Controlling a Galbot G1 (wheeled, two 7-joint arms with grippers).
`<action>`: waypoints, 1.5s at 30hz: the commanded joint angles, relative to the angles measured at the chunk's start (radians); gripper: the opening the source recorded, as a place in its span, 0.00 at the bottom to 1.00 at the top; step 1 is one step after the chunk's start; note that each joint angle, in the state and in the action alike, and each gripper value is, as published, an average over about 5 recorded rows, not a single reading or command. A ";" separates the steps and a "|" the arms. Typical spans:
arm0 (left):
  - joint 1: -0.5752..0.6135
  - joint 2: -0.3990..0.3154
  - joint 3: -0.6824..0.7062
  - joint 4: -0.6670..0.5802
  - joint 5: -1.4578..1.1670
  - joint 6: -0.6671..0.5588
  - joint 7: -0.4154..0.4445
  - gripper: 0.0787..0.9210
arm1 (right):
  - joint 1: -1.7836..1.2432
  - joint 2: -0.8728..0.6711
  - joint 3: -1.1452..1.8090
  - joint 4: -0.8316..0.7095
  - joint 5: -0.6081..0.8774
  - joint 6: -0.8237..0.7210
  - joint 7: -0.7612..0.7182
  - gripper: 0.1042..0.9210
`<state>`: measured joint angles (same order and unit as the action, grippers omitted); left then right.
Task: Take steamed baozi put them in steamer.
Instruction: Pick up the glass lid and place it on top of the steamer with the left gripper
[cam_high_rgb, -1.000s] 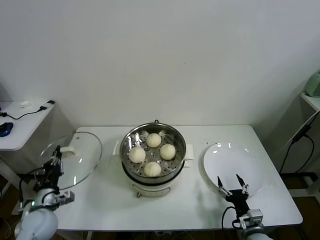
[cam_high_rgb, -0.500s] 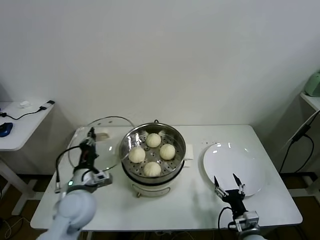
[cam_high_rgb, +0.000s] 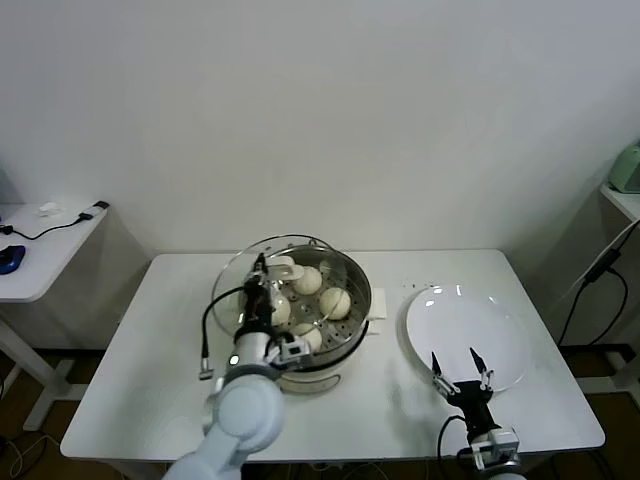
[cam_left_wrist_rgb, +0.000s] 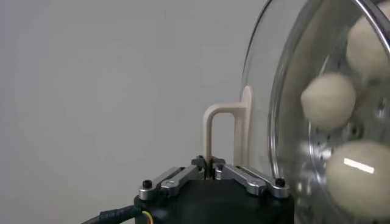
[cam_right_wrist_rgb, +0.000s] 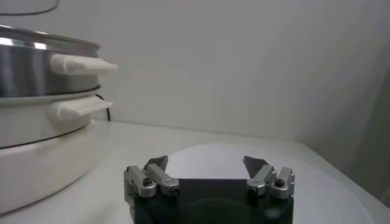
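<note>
baozi (cam_high_rgb: 335, 302): 4 in steamer (cam_high_rgb: 352, 330) | glass lid (cam_high_rgb: 232, 290): 1, clamped by left gripper (cam_high_rgb: 262, 283)

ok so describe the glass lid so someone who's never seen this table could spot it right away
On the white table, find the shiny steel steamer at the middle holding four baozi. The glass lid is the clear round disc with a cream handle, held over the steamer's left side by the left gripper. Unlike the opaque white plate lying flat at right, it is see-through.

Left claw (cam_high_rgb: 262, 272) clamped, raised at centre; right claw (cam_high_rgb: 462, 364) spread wide, low at right.
</note>
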<state>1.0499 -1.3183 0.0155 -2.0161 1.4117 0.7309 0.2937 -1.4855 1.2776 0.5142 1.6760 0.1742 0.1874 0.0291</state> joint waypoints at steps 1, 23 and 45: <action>-0.050 -0.197 0.138 0.106 0.156 0.054 0.026 0.07 | 0.002 0.010 0.006 -0.022 -0.006 0.045 0.010 0.88; 0.019 -0.202 0.037 0.201 0.220 0.015 -0.083 0.07 | 0.025 0.035 0.001 -0.032 -0.024 0.114 0.052 0.88; 0.026 -0.191 0.029 0.237 0.218 -0.019 -0.099 0.07 | 0.045 0.050 -0.020 -0.055 -0.048 0.131 0.053 0.88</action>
<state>1.0712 -1.5090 0.0490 -1.7871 1.6310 0.7347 0.1939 -1.4425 1.3249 0.4997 1.6219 0.1348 0.3113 0.0824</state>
